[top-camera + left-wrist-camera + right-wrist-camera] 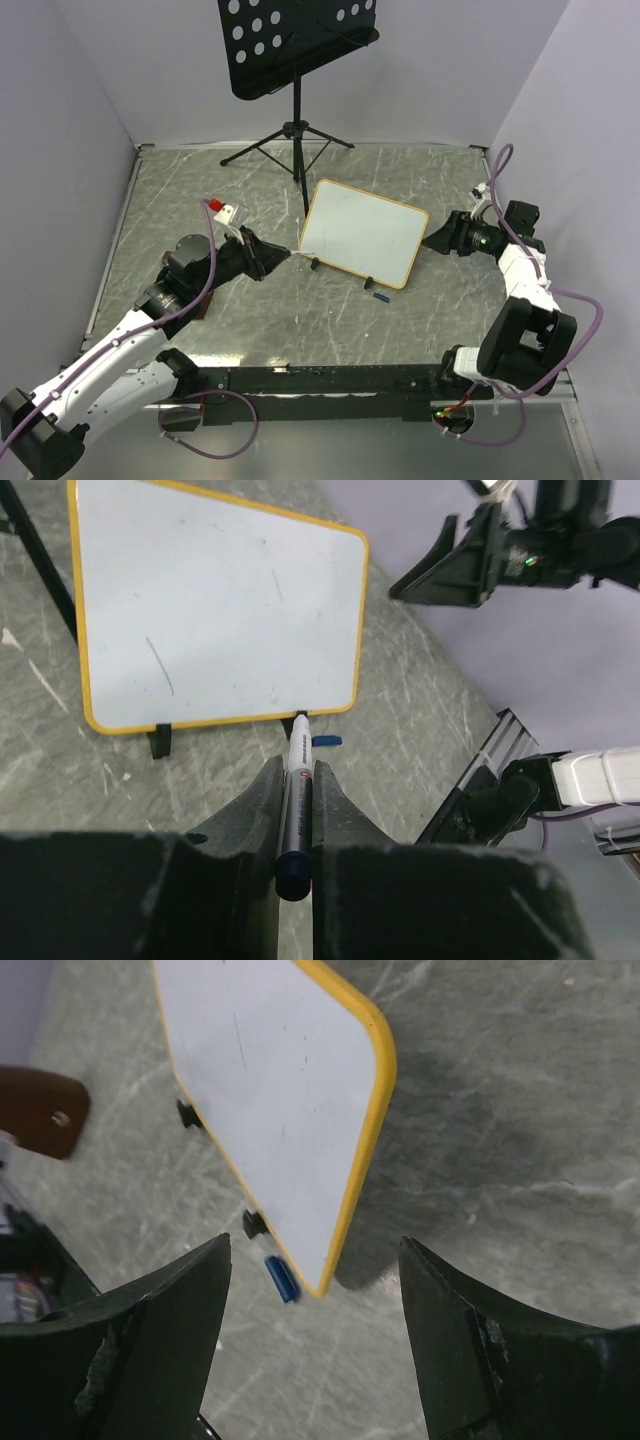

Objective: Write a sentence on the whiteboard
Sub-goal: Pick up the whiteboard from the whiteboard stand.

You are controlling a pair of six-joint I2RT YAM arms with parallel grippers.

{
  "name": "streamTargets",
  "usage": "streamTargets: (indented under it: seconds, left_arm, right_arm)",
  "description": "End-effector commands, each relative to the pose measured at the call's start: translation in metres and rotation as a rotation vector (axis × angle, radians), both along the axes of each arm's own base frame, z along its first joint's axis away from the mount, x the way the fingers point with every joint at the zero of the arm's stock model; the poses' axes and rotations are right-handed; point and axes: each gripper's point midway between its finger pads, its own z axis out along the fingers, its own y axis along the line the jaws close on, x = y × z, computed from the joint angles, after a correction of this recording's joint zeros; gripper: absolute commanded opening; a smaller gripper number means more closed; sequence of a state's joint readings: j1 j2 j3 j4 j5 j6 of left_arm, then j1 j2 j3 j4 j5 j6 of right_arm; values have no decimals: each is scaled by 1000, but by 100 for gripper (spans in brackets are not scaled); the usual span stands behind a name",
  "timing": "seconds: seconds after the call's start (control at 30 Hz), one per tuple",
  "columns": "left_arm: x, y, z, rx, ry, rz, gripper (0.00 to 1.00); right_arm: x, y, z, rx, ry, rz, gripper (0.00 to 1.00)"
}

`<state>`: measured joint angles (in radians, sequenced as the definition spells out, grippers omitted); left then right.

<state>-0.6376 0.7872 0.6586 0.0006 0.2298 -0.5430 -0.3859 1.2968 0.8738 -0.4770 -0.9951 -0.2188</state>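
Pinching the marker (299, 748) lengthwise, the left gripper (297, 769) aims its tip at the lower edge of the blank whiteboard (215, 610), propped mid-table just ahead; the right gripper (313, 1243) gapes empty beside its opposite edge.

The whiteboard (365, 233) stands near the middle of the table (190, 200), on two little black feet (372, 281). It leans back a bit. Its face is white with a few thin faint lines, and its frame is yellow with round corners.

Glossy whiteboard (362, 233), smooth marbled tabletop (300, 325)
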Motion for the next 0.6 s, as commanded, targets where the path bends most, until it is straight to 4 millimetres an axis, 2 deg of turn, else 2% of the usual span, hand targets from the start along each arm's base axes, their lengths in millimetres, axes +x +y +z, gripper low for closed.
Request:
streamTargets:
  seconds: [0.0,0.1,0.17,0.27,0.4,0.57]
  left_arm:
    - [1,-5,40,-85,-118,-25,1]
    - [1,-5,39,-102,-118,-29,1]
    - [0,-6,37,-115,-112,-30,1]
    - [-1,-6,38,-141,-118,-29,1]
    - [-2,-4,39,-158,-121,-27,1]
    - [-4,-3,35,-163,-116,-27,1]
  right_arm:
    - [8,15,0,177,-46,64,75]
    - [10,18,-10,201,-92,104,75]
    - [15,19,-7,210,-144,126,75]
    - [26,17,-11,265,-108,105,73]
    - [37,24,-29,287,-35,115,70]
    - [36,39,-37,307,7,163,64]
